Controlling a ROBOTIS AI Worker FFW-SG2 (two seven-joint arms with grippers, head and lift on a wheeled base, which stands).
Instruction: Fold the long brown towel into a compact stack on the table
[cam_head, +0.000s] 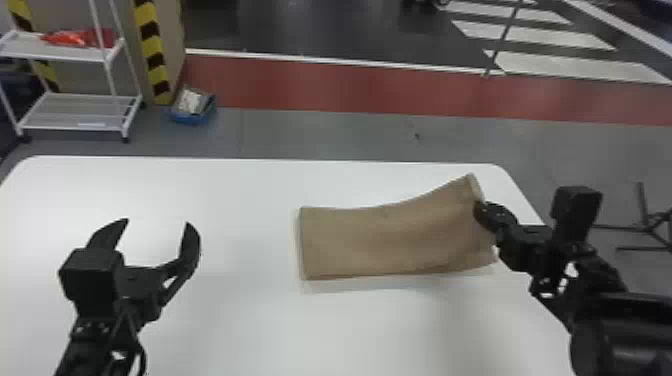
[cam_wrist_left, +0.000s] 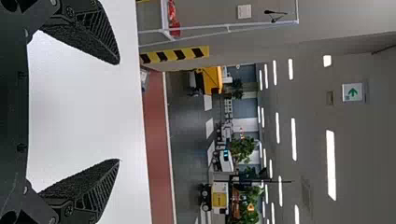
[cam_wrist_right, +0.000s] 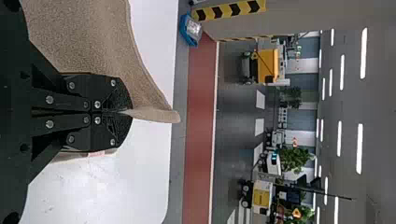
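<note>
Towel (cam_head: 390, 240): on table (cam_head: 240, 320), mostly flat, R end raised; long axis approx. 9–3 o'clock.
R grip (cam_head: 482, 209): mine, fingers closed, pinching R end; rest runs to 9. Nearer arm.
L grip (cam_head: 157, 223): fingers wide, empty; L end at 3, well apart.
Next: prob. my R lets go of its end.
Bin (cam_head: 190, 118): floor, 10–11, pale stuff inside.
Cart (cam_head: 30, 47): approx. 10, red stuff (cam_head: 75, 38) on shelf.

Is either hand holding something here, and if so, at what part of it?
The right hand holds the brown towel by its right end. The left hand holds nothing.
</note>
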